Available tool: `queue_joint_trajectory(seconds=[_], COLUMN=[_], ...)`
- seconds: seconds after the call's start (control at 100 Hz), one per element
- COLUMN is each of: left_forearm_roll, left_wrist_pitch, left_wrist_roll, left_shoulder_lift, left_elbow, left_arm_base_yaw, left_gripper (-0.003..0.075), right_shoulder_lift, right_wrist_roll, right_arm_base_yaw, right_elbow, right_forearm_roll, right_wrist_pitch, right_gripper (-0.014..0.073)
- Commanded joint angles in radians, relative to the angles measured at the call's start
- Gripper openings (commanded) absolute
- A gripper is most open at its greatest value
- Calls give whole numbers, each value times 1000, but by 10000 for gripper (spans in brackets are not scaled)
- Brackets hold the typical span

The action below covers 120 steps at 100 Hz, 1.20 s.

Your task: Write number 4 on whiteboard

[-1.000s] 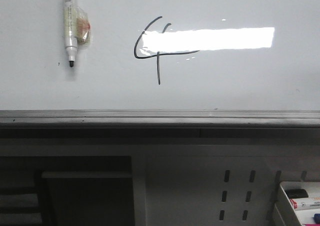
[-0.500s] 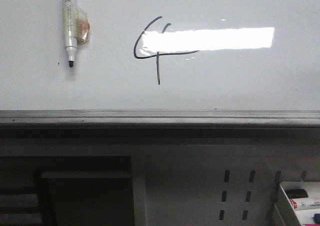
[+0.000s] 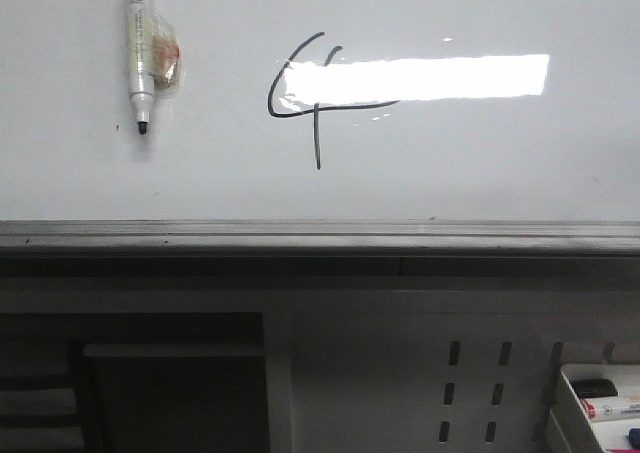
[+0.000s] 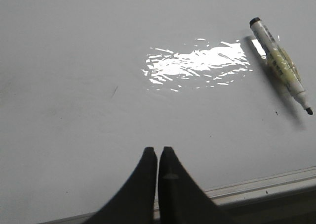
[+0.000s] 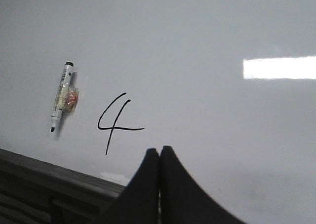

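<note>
A black hand-drawn number 4 (image 3: 312, 98) stands on the whiteboard (image 3: 480, 163), partly under a bright light reflection. It also shows in the right wrist view (image 5: 112, 125). A white marker (image 3: 140, 58) with a black tip sticks to the board left of the figure, tip down; it shows in the left wrist view (image 4: 280, 66) and the right wrist view (image 5: 61, 96). My left gripper (image 4: 158, 149) is shut and empty, off the board's surface near the ledge. My right gripper (image 5: 159, 149) is shut and empty, to the right of the 4. Neither gripper shows in the front view.
A grey metal ledge (image 3: 320, 235) runs along the board's lower edge. Below it is a perforated grey panel (image 3: 470, 393). A white tray (image 3: 600, 398) with markers sits at the lower right. A dark shelf opening (image 3: 170, 383) is at the lower left.
</note>
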Motion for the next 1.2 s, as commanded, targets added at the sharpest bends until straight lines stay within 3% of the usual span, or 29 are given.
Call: queue_joint_trajectory(seconds=[0.0,0.82,0.91,1.079,1.189], left_forearm_roll=[-6,-6,-6,-6,-6], left_wrist_pitch=[-65,-65,-65,-65,-65], left_wrist_roll=[-12,-12,-12,-12,-12], left_shoulder_lift=[-27,-27,-27,-27,-27], left_elbow=[28,28,28,28,28], left_arm_base_yaw=[-3,-3,-3,-3,-3], left_gripper=[-20,-20,-20,-20,-20], right_shoulder_lift=[11,11,11,19,19], right_wrist_roll=[-10,-10,26,487,581], right_arm_base_yaw=[-6,-6,-6,-48,-113], right_elbow=[-27,-27,-26,31,69], right_forearm_roll=[17,9,-152,-716,-815], right_wrist_pitch=[-50,-106,-141,-269,-254], right_gripper=[-69,-69,-69,-69,-69])
